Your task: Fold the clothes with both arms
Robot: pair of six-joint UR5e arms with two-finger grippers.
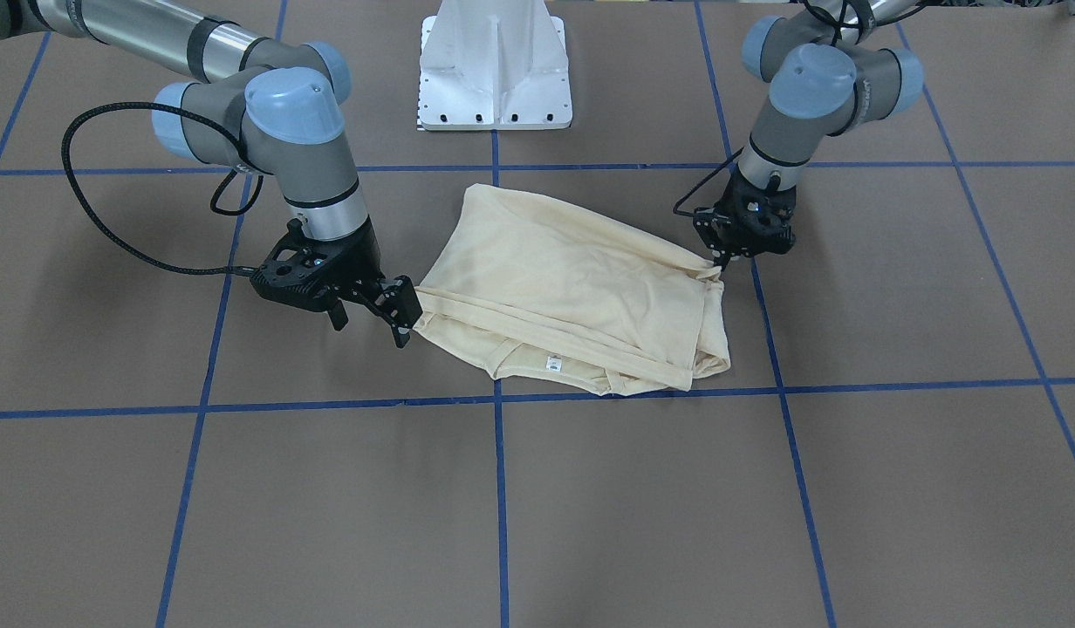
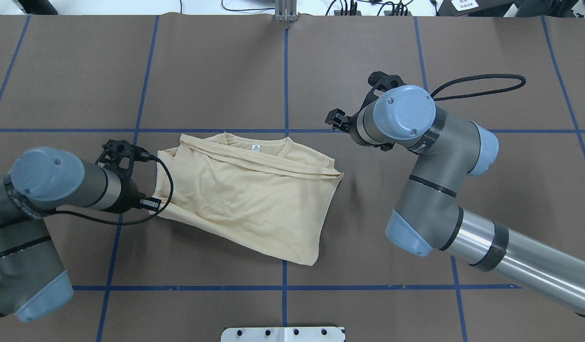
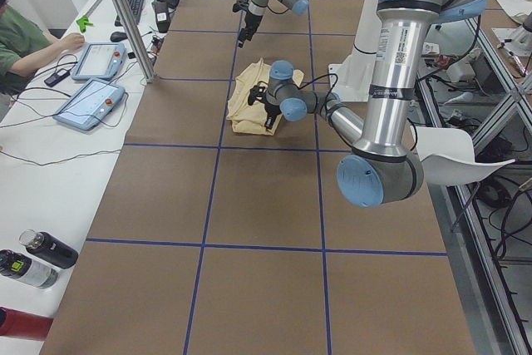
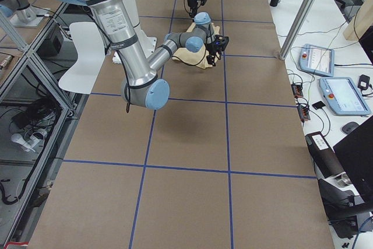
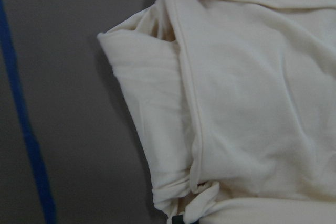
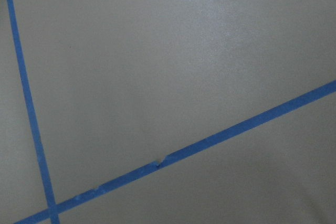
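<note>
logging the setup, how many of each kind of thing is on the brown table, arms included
T-shirt: 1
robot arms, left arm and right arm: 2
white pedestal base: 1
total: 4

Both the left arm [image 1: 804,122] and the right arm [image 1: 302,166] are silver-grey tubes with dark grey joint housings, rounded light blue caps, black bands and black jaws. A braided black cable [image 1: 127,105] loops off the right wrist.
</note>
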